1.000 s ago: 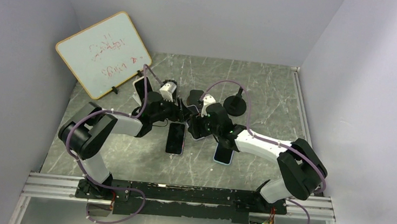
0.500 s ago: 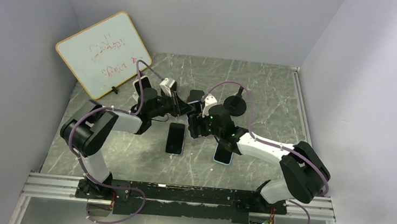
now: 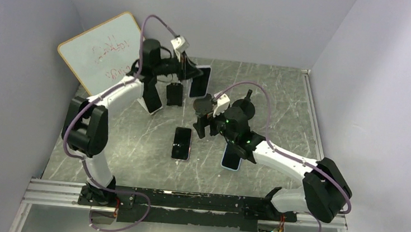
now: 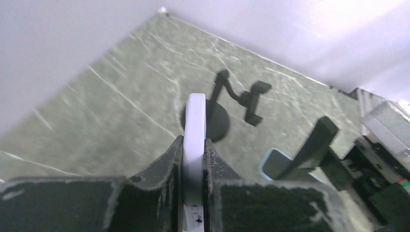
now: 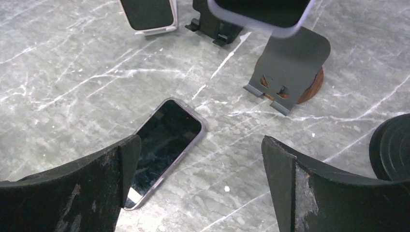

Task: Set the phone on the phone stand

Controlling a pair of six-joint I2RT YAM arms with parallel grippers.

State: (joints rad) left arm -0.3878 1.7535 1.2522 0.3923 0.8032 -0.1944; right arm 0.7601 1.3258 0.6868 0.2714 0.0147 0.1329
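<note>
My left gripper [image 3: 191,72] is raised over the back of the table and shut on a phone [image 3: 200,81] with a dark screen and a pale lilac rim. In the left wrist view the phone's edge [image 4: 195,121] stands upright between the fingers [image 4: 171,157]. Below it stand a black phone stand [image 3: 174,93] and a grey metal stand on a wooden base [image 5: 290,60]. My right gripper [image 3: 202,126] hangs low and open, with nothing between its fingers [image 5: 113,164]. A purple phone [image 5: 164,140] lies flat on the table beside it.
A white phone leans on a stand [image 3: 151,99] at the back left. A blue-cased phone [image 3: 232,160] lies by my right arm. A black round-base holder with a clamp arm [image 4: 212,118] stands at the back right. A whiteboard [image 3: 105,54] leans on the left wall.
My left gripper shut on the phone and lifted it up and back from the table's middle. My right gripper opened wide and drew back a little.
</note>
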